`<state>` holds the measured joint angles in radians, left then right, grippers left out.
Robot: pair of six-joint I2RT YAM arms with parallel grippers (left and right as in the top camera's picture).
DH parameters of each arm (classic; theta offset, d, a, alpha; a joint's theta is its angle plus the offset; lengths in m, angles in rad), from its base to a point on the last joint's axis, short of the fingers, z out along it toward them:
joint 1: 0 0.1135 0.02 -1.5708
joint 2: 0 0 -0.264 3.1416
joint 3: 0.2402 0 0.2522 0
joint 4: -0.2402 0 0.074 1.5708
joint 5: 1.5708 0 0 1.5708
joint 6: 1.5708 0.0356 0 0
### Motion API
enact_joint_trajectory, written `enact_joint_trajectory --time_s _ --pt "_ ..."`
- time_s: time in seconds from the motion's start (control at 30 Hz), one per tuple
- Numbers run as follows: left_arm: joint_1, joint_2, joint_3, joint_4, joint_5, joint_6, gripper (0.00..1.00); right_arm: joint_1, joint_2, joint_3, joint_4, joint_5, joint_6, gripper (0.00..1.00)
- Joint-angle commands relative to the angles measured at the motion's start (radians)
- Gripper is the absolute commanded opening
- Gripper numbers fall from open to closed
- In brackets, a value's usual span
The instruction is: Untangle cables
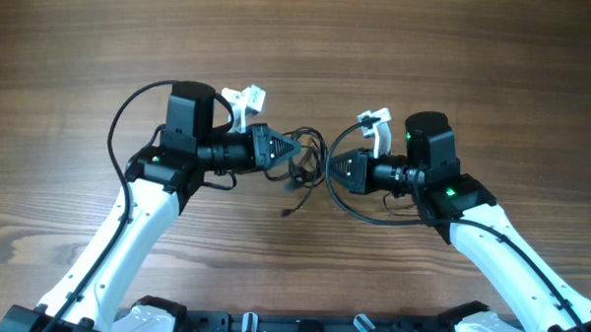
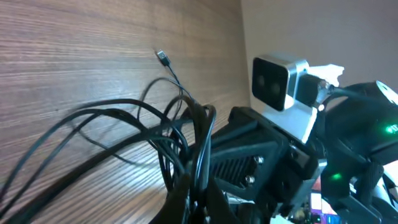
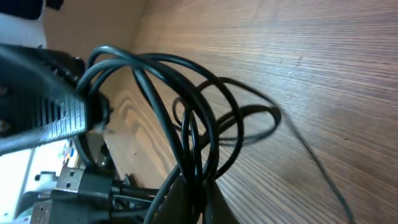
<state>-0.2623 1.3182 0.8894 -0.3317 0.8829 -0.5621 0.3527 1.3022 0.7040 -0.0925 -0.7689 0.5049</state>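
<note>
The cables [image 1: 304,158] are thin black cords bunched in loops at mid-table between my two grippers. My left gripper [image 1: 279,156] is shut on one side of the bundle, with several strands [image 2: 200,163] running between its fingers [image 2: 200,202]. My right gripper [image 1: 332,167] is shut on the other side, its fingers [image 3: 198,198] clamped round several loops [image 3: 200,134]. One loose cord trails toward me and ends in a small plug [image 1: 286,214], also shown hanging above the wood in the left wrist view [image 2: 163,58].
The wooden table [image 1: 300,48] stretches behind and to both sides. The two white arms and their thicker black cables [image 1: 114,140] flank the bundle. The black arm bases sit along the near edge [image 1: 300,329].
</note>
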Motion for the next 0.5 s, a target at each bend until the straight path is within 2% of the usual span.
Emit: enact_joint_trajectory --time_s 0.0,0.03,0.13,0.33,0.47 --pt "-0.002 -0.005 0.006 -0.039 0.000 0.008 0.18 0.002 0.027 0.005 -0.045 0.149 0.051 0.04" --pt "-0.002 -0.005 0.006 -0.080 -0.061 0.008 0.40 0.002 0.028 0.005 -0.072 0.183 0.072 0.04" --pt "-0.003 -0.005 0.006 -0.205 -0.211 0.008 0.48 0.002 0.028 0.005 -0.083 0.184 0.074 0.04" --pt "-0.005 0.005 0.006 -0.274 -0.245 0.061 0.47 0.002 0.028 0.005 -0.006 0.064 0.090 0.04" --pt "-0.005 0.042 0.006 -0.250 -0.245 0.061 0.46 0.002 0.028 0.005 0.002 -0.011 0.098 0.04"
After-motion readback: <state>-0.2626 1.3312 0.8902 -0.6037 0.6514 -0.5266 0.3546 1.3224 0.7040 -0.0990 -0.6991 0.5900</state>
